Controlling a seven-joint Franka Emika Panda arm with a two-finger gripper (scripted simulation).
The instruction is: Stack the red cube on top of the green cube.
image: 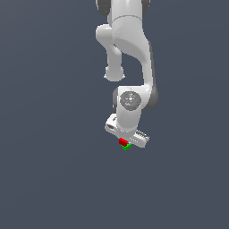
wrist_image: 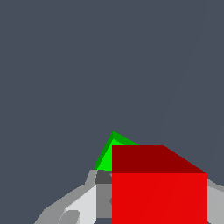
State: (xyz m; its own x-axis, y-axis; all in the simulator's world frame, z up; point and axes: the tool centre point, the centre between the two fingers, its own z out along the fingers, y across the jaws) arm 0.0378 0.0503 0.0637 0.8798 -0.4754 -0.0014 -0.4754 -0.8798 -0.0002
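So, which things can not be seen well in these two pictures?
- Green cube: wrist view, mostly hidden behind the red cube; exterior view, only a sliver under it.
- Whether red rests on green: too small in the exterior view.
- Gripper: fingertips hidden in the exterior view, cut off by the wrist view's edge; open or shut unclear.

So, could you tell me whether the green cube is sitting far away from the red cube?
No, in the exterior view the green cube peeks out directly beneath the red cube, right under the gripper.
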